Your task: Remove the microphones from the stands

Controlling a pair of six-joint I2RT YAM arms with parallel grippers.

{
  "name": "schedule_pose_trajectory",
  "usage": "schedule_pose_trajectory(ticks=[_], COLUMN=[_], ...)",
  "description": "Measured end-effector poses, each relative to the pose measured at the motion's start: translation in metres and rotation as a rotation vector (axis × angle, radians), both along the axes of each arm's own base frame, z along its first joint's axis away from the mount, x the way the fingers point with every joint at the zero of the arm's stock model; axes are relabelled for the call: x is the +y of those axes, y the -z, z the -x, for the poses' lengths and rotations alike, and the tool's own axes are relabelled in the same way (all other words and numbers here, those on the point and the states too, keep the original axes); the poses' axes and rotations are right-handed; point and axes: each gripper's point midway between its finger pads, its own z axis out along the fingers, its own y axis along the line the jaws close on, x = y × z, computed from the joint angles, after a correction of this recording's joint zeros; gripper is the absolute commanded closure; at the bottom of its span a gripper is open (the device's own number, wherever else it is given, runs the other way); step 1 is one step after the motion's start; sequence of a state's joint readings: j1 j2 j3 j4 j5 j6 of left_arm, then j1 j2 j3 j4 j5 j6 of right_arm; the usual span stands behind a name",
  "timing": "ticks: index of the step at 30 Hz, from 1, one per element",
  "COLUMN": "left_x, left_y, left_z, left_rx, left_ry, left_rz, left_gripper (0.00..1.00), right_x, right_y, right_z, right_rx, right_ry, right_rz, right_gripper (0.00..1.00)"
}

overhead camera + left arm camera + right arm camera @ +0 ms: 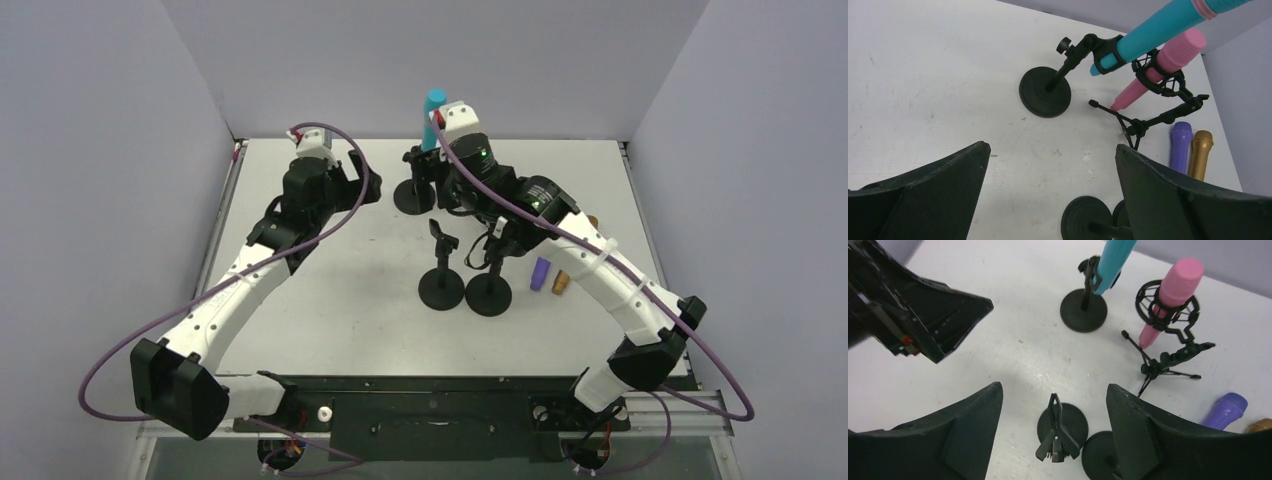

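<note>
Although two stands are bare: you are not finished, as I read it, because two microphones are still mounted.
Done: the purple microphone (1180, 145) and the gold microphone (1200, 155) lie side by side on the table (330, 300), near its right edge. Two empty stands (1057, 427) with round feet sit close by, so I judge those two removals complete.
Left to do: the teal microphone (1158, 30) sits tilted in the clip of the round-foot stand (1045, 92) towards the back. The pink microphone (1180, 50) hangs in the ring mount of the tripod stand (1168, 360) just beside it.
Which one is next: you cannot tell from these views, since neither is touched.
Right claw (1054, 390): its fingers are spread wide with only bare table and an empty clip visible between them. It holds nothing and touches nothing, and it hovers over the empty stands with the teal and pink microphones farther out in front.
Left claw (1052, 147): it is spread as wide as it goes and is empty. It faces the teal microphone's stand from the left but stays well apart from it.
Your next concern: whichever microphone you go for, I would expect the light stand to tip or drag unless it is steadied.
</note>
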State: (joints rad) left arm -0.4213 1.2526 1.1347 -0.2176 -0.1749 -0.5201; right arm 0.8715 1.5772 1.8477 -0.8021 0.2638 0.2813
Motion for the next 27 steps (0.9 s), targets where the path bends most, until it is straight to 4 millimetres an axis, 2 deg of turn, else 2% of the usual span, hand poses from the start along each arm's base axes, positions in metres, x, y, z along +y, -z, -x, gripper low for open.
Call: schedule_pose_trajectory(ticks=[3, 6, 11, 14, 19, 23, 27], left_x=[-0.01, -0.013, -0.012, -0.009, 0.002, 0.011, 0.016], left_y=[-0.007, -0.009, -0.009, -0.012, -0.015, -0.017, -0.022], left_z=[-0.011, -0.018, -0.018, -0.012, 0.01, 0.023, 0.028], left_rx=[-0.025, -0.028, -0.03, -0.04, -0.051, -0.059, -0.068], left_ry=[0.014, 0.015, 0.017, 0.02, 0.019, 0.016, 0.014], left_rz=[0.004, 0.003, -0.006, -0.013, -0.015, -0.022, -0.026], left_gripper=[0.04, 0.04, 0.04, 0.04, 0.04, 0.04, 0.04], right_x=[-0.01, -0.025, -0.037, -0.027, -0.009, -0.002, -0.001], right_y=[-0.032, -0.059, -0.076, -0.072, -0.053, -0.04, -0.034], right_z=[-0.011, -0.035, -0.074, -0.093, -0.117, -0.127, -0.137], right_rx=[-0.072, -0.143, -0.206, -0.219, -0.208, -0.195, -0.191], right_ry=[0.038, 0.095, 0.142, 0.13, 0.104, 0.102, 0.11], right_rz=[-0.073, -0.143, -0.179, -0.174, -0.135, -0.113, -0.104], right_gripper=[0.27, 0.27, 0.27, 0.26, 0.25, 0.25, 0.24])
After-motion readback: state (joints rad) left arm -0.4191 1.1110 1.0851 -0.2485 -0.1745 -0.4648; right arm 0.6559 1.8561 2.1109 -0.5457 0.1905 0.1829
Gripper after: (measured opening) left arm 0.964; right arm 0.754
